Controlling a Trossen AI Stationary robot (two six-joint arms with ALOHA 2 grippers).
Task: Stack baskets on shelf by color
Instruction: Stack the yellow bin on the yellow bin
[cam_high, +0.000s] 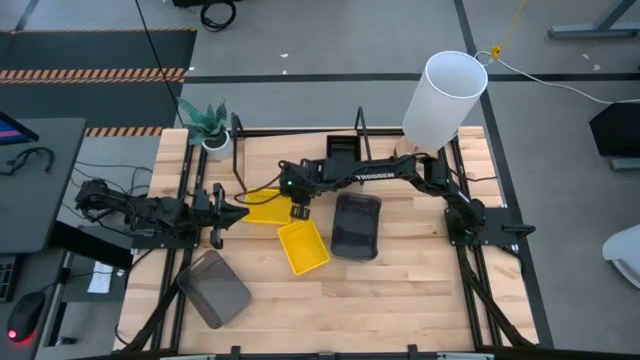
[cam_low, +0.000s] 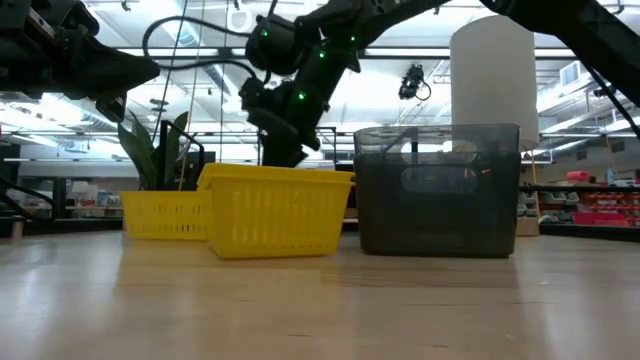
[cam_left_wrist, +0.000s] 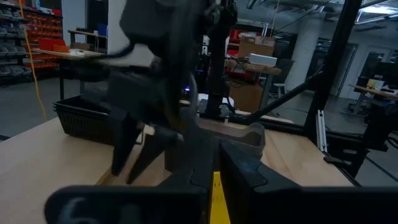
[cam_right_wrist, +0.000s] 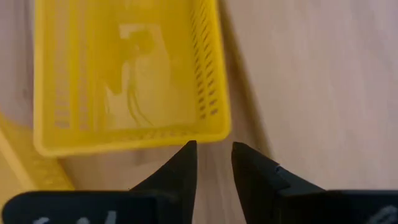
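From above, the right gripper (cam_high: 298, 211) is hanging near the middle of the tabletop (cam_high: 400, 290), just at twelve o'clock of a loose yellow basket (cam_high: 304, 246), with a second yellow basket (cam_high: 264, 207) touching it toward ten o'clock. The risk I am seeing: coming down here, a finger could be landing on the rim and tipping or shoving the basket into its neighbour. A dark grey basket (cam_high: 356, 225) is lying at three o'clock, another grey basket (cam_high: 214, 288) at seven, a black basket (cam_high: 342, 148) at twelve against the shelf (cam_high: 470, 150) frames. The left gripper (cam_high: 238, 212) is waiting at nine o'clock, pinched shut and holding nothing.

At table height, the white cylinder (cam_low: 490, 70) and a plant (cam_low: 150, 150) are standing behind the baskets, crowding the route back to the shelf.

The left wrist view is showing the right arm close ahead, so the two arms could be clashing.

The right wrist view is showing its gripper partly parted, holding nothing, poised just outside the yellow basket's near wall.
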